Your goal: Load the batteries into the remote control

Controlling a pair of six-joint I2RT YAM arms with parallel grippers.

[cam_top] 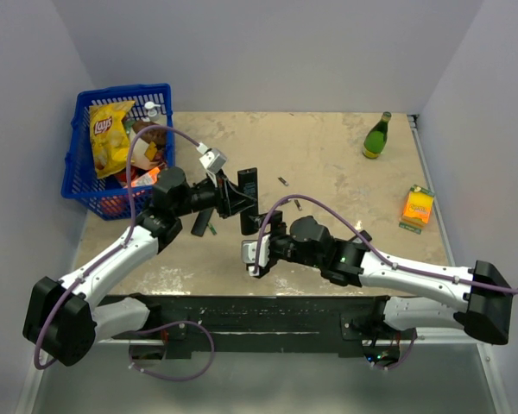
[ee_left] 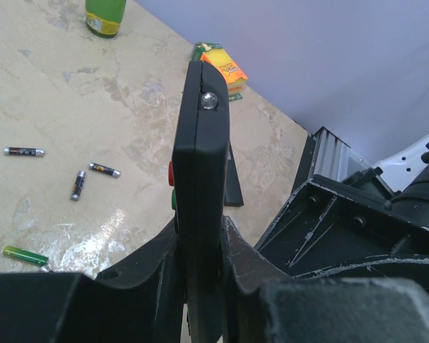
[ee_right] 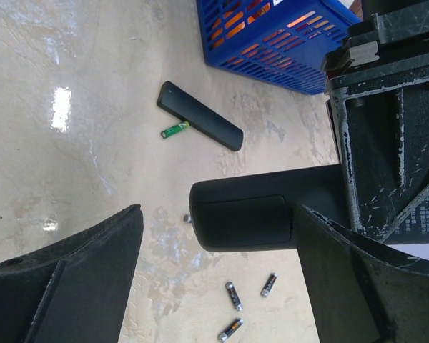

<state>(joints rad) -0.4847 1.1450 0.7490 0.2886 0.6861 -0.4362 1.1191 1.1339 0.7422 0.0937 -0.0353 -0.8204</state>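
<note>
My left fingers [cam_top: 234,197] are clenched on the remote control [cam_top: 248,191], which they hold raised above the worktop [cam_top: 345,185] near its middle. My right fingers [cam_top: 255,240] stand spread wide at the remote's near end. Seen from above, a blue basket [cam_top: 82,172] sits at the far left corner with a yellow crisp bag [cam_top: 110,134] in it. A green bottle [cam_top: 377,136] stands at the far right, and an orange sponge pack [cam_top: 419,207] lies by the right edge. A second black remote [cam_top: 203,222] lies on the worktop just beside my left wrist.

From my left wrist the remote control [ee_left: 200,179] shows edge-on, pinched on both flat faces between my two fingers, with its clear emitter bulb at the top end. The three batteries [ee_left: 78,184] lie loose on the worktop to the left, near one another. A green battery [ee_left: 25,255] lies apart from them, closer to me.

From my right wrist the rounded end of the remote control [ee_right: 243,218] pokes in between my fingers, with a clear gap to the left one. Whether the right one touches it I cannot tell. Beyond lies the second black remote [ee_right: 200,116], with the green battery [ee_right: 175,130] touching its side, and behind them the blue basket [ee_right: 272,39]. The three batteries [ee_right: 231,294] lie on the worktop below the held remote.
</note>
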